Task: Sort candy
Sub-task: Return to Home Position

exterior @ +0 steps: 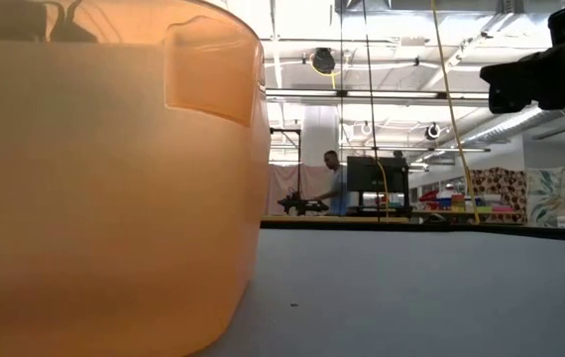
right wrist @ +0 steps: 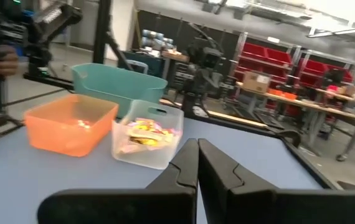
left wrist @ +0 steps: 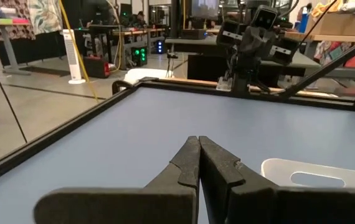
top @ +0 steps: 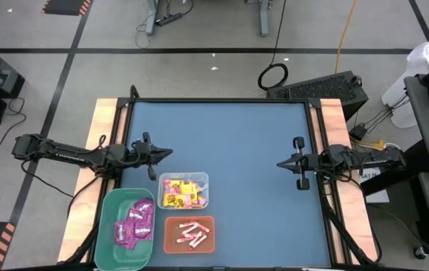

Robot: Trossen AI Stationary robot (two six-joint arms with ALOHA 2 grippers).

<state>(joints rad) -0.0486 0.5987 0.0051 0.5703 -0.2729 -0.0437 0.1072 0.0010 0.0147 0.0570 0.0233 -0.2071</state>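
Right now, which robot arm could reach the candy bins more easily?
Probably the left. The left gripper, shut, sits close to the clear bin and near the green bin. The right gripper, also shut, is at the opposite side of the table.

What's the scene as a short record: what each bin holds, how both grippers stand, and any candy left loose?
green plastic bin: magenta square packets
clear plastic bin: yellow square packets
orange plastic bin: thin pink-and-white sticks
left gripper: shut, empty, near the table's left edge
right gripper: shut, empty, near the table's right edge
loose candy on blue tabletop: none seen
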